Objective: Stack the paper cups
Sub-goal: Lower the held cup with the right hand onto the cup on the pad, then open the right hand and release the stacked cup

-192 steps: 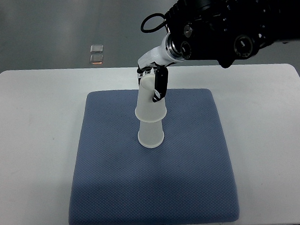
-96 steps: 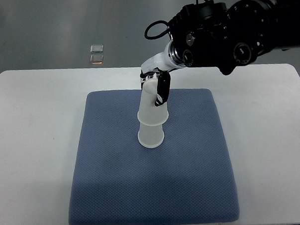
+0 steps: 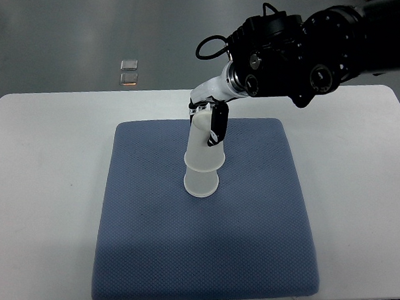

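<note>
Two white paper cups stand mouth-down in the middle of the blue mat point(image 3: 202, 250). The upper cup point(image 3: 203, 142) sits slid over the lower cup point(image 3: 200, 182), whose rim rests on the mat. My right hand point(image 3: 206, 121) reaches in from the upper right on a black arm and is shut on the upper cup, with dark fingers point(image 3: 217, 126) down its right side and others behind its top. The left arm is out of view.
The mat lies on a white table point(image 3: 46, 183). Two small clear squares point(image 3: 128, 72) lie on the grey floor beyond the table's far edge. The bulky black forearm point(image 3: 304, 51) hangs over the table's back right.
The upper cup has gone down further over the lower cup. The hand and forearm shifted slightly right and down with it.
</note>
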Tool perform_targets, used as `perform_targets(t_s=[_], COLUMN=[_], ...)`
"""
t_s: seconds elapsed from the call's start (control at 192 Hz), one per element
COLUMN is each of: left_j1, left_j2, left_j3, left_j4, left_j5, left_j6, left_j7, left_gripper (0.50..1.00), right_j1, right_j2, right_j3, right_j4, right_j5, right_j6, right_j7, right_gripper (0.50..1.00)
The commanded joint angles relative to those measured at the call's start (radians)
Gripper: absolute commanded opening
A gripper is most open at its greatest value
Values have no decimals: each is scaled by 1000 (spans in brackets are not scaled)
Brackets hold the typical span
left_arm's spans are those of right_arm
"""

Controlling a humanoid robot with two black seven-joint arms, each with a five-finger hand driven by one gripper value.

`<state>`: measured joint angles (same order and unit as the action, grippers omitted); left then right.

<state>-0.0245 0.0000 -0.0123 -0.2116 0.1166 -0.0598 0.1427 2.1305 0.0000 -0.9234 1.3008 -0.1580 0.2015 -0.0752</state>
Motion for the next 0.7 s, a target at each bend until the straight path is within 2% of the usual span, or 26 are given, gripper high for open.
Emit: perform_targets(t_s=[0.0,0.193,0.318,0.694], left_j1=[0,0,0,0], left_j2=[0,0,0,0], left_j3=[0,0,0,0], left_j4=[0,0,0,0], left_j5=[0,0,0,0], left_j6=[0,0,0,0], left_j7=[-2,0,0,0], left_gripper=[1000,1000,1000,1000], right_j1=[-12,-29,-37,-58], right_j2=[0,0,0,0], right_j3=[-2,-5,-5,-3], right_j4=[0,0,0,0], right_j5=[0,0,0,2], right_j6=[-16,-27,-27,-42], right_j7=[0,0,0,0], right_gripper=[695,707,746,787])
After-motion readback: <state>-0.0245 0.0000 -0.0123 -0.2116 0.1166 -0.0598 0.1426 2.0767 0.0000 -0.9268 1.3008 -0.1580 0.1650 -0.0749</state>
